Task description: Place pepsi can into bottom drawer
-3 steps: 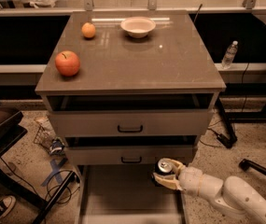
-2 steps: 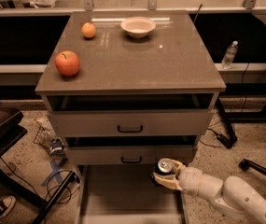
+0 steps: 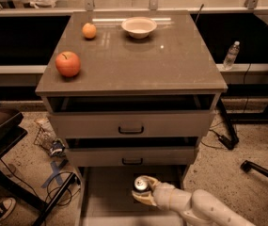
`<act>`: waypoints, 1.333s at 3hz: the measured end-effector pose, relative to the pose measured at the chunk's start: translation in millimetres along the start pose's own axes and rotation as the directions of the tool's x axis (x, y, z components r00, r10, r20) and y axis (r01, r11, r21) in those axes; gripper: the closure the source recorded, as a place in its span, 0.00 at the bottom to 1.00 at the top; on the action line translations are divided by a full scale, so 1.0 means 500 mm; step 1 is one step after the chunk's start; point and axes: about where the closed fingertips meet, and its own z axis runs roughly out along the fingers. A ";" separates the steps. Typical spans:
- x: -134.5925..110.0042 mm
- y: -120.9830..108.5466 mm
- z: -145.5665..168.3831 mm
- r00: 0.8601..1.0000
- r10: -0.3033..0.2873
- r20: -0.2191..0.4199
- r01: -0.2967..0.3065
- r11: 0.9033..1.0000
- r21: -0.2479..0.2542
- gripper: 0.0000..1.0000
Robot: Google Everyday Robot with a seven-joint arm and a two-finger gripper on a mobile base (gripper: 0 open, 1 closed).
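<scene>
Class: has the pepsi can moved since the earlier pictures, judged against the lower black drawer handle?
Yes. The pepsi can, held in the end effector over the bottom drawer, moved left, now under the handle.

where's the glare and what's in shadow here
Camera view: glare streaks the cabinet top near the bowl; the silver top of the pepsi can catches light in the gripper, which holds it over the bottom drawer; the gaps above the upper drawers sit in deep shadow.
</scene>
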 end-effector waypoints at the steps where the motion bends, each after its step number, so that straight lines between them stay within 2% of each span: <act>1: 0.067 0.022 0.075 1.000 -0.014 -0.007 0.014 1.000 -0.019 1.00; 2: 0.114 0.024 0.154 1.000 -0.017 -0.011 0.016 0.999 -0.049 1.00; 3: 0.157 0.020 0.222 1.000 0.004 -0.021 -0.006 0.996 -0.092 1.00; 4: 0.196 0.022 0.280 0.999 0.029 -0.017 -0.031 0.989 -0.142 1.00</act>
